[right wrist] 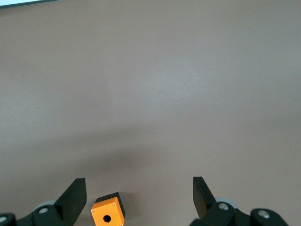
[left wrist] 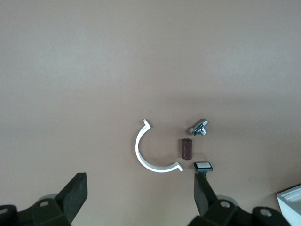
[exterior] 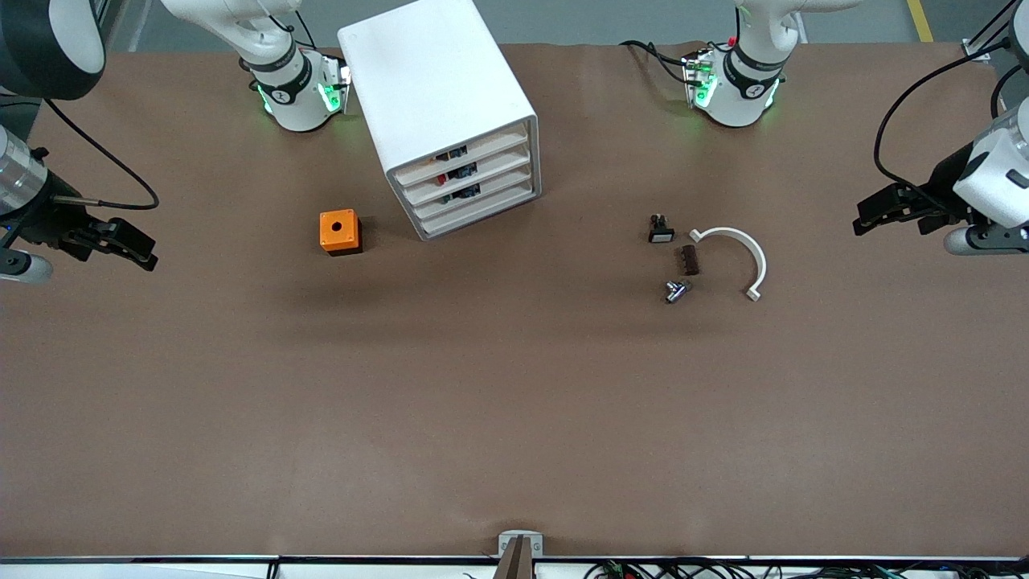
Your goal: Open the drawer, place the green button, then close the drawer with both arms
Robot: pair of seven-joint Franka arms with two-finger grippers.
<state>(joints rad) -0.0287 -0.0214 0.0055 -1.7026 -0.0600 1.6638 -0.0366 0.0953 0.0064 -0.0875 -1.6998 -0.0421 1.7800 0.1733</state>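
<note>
Orange box (exterior: 340, 232) beside white cabinet (exterior: 440, 104) (drawers all shut).

A robotics lab: bench-mounted arms (exterior: 281, 72), brown-papered table (exterior: 514, 402), cables, taped concrete floor.

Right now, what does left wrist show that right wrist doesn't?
Only left wrist: white clip, brown block, metal fitting, green button, cabinet corner, open left gripper. Only right wrist: orange box, open right gripper. Both: brown table, nothing held.
</note>
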